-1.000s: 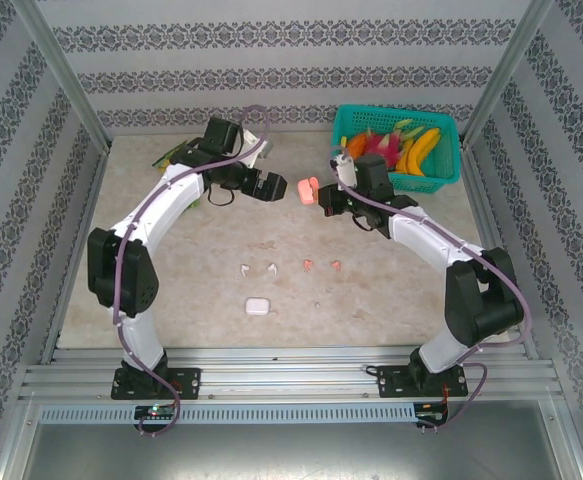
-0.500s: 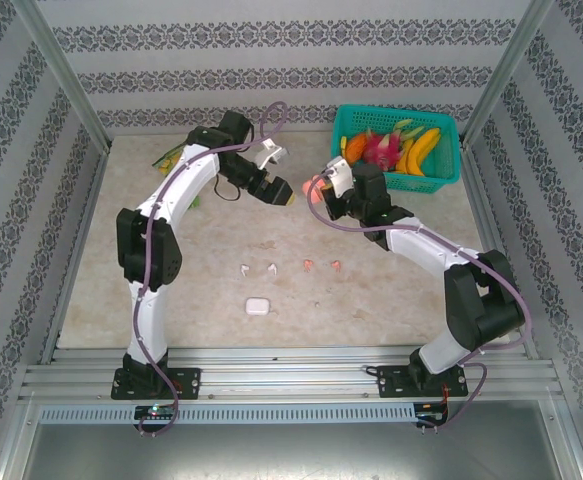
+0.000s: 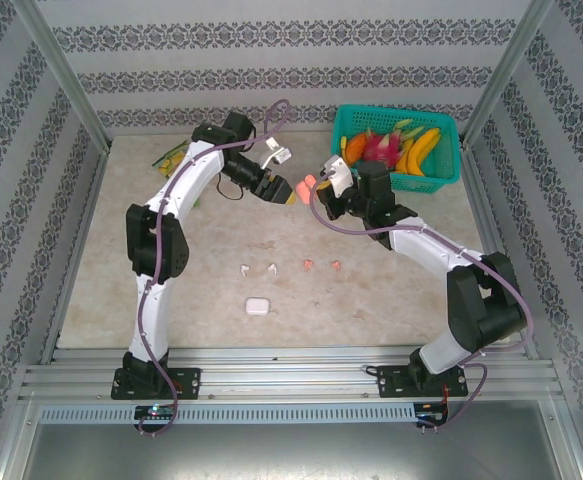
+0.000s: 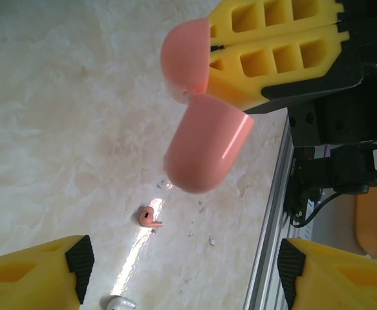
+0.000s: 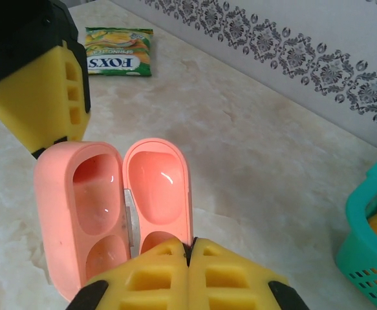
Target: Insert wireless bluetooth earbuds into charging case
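Note:
My right gripper point(image 5: 191, 247) is shut on the edge of a coral-pink charging case point(image 5: 110, 213), held above the table with its lid swung open and both halves empty. From above, the case point(image 3: 308, 184) hangs between the two grippers. My left gripper point(image 3: 289, 193) is right beside it, open; one of its yellow fingers point(image 5: 46, 84) stands by the case's left half. The left wrist view has the case point(image 4: 204, 142) ahead of the left gripper point(image 4: 185, 261). On the table lie two white earbuds point(image 3: 243, 268) point(image 3: 271, 268) and two coral-pink earbuds point(image 3: 309, 265) point(image 3: 336, 265).
A small white case point(image 3: 258, 306) lies near the front of the table. A teal basket point(image 3: 451, 150) of toy fruit stands at the back right. A snack packet point(image 5: 118, 59) lies at the back left. Metal rails frame the table.
My left arm has swung right, bringing its gripper up against the pink case, and its jaws have narrowed somewhat. The right gripper keeps holding the case in about the same place.

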`<action>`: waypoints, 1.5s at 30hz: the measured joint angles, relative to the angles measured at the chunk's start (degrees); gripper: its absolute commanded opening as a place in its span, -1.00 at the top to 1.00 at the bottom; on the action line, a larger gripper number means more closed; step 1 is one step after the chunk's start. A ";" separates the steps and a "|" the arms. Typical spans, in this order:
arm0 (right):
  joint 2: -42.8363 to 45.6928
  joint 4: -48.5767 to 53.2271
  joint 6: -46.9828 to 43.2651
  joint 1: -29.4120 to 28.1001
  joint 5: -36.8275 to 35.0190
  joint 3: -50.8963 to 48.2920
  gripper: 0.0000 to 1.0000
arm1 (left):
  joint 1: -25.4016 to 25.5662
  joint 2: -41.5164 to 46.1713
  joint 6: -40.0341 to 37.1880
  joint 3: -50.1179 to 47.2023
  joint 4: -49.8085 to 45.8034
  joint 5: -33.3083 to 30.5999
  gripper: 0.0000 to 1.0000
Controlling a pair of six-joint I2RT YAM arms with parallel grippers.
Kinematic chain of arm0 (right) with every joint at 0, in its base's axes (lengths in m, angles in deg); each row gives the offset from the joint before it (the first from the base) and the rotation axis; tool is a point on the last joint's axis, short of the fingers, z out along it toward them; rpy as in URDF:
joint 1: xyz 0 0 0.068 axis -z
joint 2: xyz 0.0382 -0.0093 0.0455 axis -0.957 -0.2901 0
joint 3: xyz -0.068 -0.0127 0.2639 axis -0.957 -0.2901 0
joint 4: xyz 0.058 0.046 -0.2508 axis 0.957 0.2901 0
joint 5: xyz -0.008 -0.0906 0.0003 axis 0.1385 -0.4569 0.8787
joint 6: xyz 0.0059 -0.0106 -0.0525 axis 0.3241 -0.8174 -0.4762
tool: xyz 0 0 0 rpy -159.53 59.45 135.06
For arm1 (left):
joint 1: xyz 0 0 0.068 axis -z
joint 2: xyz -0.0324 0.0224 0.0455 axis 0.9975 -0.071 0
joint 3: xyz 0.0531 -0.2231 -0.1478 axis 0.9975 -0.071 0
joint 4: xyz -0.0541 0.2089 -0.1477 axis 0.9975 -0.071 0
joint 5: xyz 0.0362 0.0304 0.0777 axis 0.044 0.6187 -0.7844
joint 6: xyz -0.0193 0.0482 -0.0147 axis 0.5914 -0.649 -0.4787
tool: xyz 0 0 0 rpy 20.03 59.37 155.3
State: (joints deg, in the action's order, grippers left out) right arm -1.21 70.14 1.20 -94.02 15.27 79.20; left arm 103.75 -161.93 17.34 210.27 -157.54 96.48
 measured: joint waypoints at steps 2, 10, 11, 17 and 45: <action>-0.02 0.00 -0.37 -0.02 0.74 0.00 1.00 | 0.00 -0.28 -0.04 0.22 -0.37 0.11 -0.47; -0.02 0.00 -1.22 -2.10 1.95 0.02 1.00 | 0.02 -0.59 -0.24 1.20 -1.16 1.97 -0.34; -0.02 0.00 -1.22 -2.32 2.10 0.02 1.00 | 0.04 -0.63 -0.28 1.40 -1.29 2.16 -0.32; -0.04 0.00 -1.22 -3.37 2.38 0.04 1.00 | 0.17 -0.70 -1.49 1.60 -3.15 2.58 -0.15; 0.96 2.25 -2.69 -3.39 4.24 0.52 1.00 | 2.05 -0.76 -4.72 1.60 -7.63 2.97 0.08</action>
State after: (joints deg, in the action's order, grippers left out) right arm -0.25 72.39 -1.49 -97.41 19.52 79.73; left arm 105.81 -162.70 12.62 211.86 -165.17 99.45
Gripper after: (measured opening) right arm 0.063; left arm 0.460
